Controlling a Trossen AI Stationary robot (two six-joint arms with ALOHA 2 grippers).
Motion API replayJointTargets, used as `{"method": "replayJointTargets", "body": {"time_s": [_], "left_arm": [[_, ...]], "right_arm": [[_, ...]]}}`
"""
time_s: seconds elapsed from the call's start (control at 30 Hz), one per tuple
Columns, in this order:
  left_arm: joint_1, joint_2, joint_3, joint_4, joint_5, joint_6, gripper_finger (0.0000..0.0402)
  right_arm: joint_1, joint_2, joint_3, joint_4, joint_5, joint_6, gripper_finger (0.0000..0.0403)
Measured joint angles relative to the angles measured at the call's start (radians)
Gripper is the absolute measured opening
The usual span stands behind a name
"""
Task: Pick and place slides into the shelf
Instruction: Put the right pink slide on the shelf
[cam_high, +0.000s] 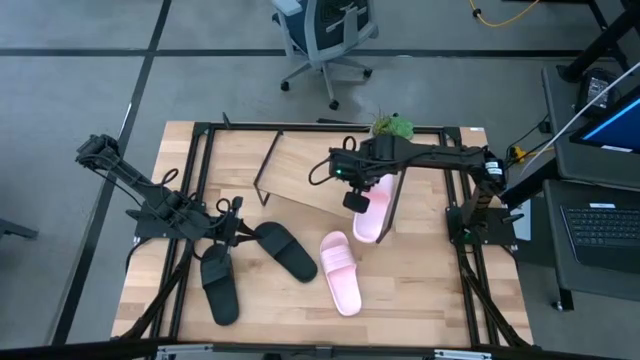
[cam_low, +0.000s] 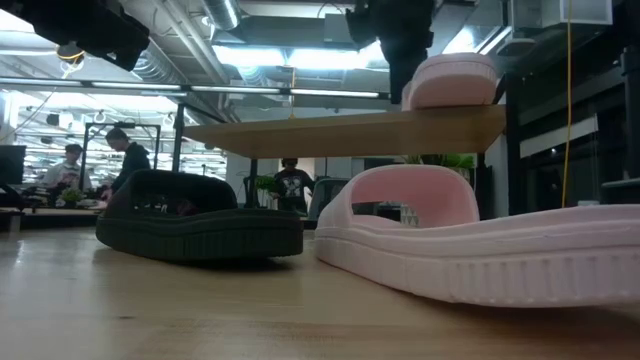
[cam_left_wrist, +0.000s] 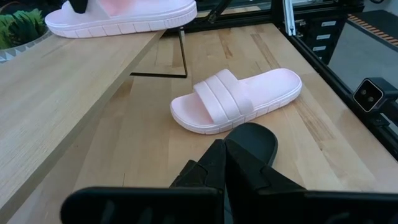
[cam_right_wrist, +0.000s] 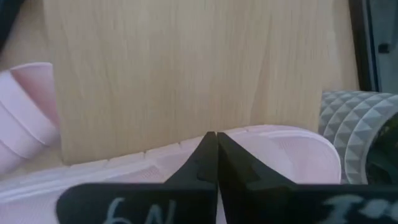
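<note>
The shelf (cam_high: 300, 175) stands at mid-table on thin black legs; the low view shows its board (cam_low: 350, 130). One pink slide (cam_high: 372, 212) lies sole-down on the board's right end and reaches past its edge; it also shows in the low view (cam_low: 455, 80). My right gripper (cam_high: 354, 202) is shut just above this slide (cam_right_wrist: 273, 149). The second pink slide (cam_high: 340, 272) lies on the table. Two black slides (cam_high: 285, 250) (cam_high: 220, 285) lie at the front left. My left gripper (cam_high: 236, 232) is shut between them, its tips (cam_left_wrist: 221, 152) well above one black slide (cam_left_wrist: 255, 140). My right gripper's shut fingers point down over the sole's rim (cam_right_wrist: 249, 134) of the pink slide on the shelf; I cannot tell whether they touch it. My left gripper's shut fingers are held well above the black slide's end (cam_left_wrist: 249, 134); they do not touch it.
Black frame rails (cam_high: 195, 200) run along the table's left, right and far sides. A green plant (cam_high: 392, 126) sits at the far edge behind the shelf. An office chair (cam_high: 325, 35) stands beyond the table. People show far off in the room (cam_low: 125, 155).
</note>
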Motion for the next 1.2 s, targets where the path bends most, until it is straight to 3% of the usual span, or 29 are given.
{"method": "replayJointTargets", "body": {"time_s": [0.27, 0.87, 1.1, 1.2], "left_arm": [[0.000, 0.000, 0.000, -0.002, 0.000, 0.000, 0.0000], [0.000, 0.000, 0.000, -0.002, 0.000, 0.000, 0.0000], [0.000, 0.000, 0.000, -0.002, 0.000, 0.001, 0.0000], [0.000, 0.000, 0.000, -0.002, 0.000, 0.012, 0.0000]], "right_arm": [[0.000, 0.004, 0.005, -0.074, 0.003, 0.071, 0.0001], [0.002, 0.004, 0.010, -0.137, 0.122, 0.128, 0.0000], [0.002, 0.004, 0.010, -0.109, 0.130, 0.124, 0.0000], [0.014, -0.009, 0.010, -0.058, 0.201, 0.090, 0.0000]]}}
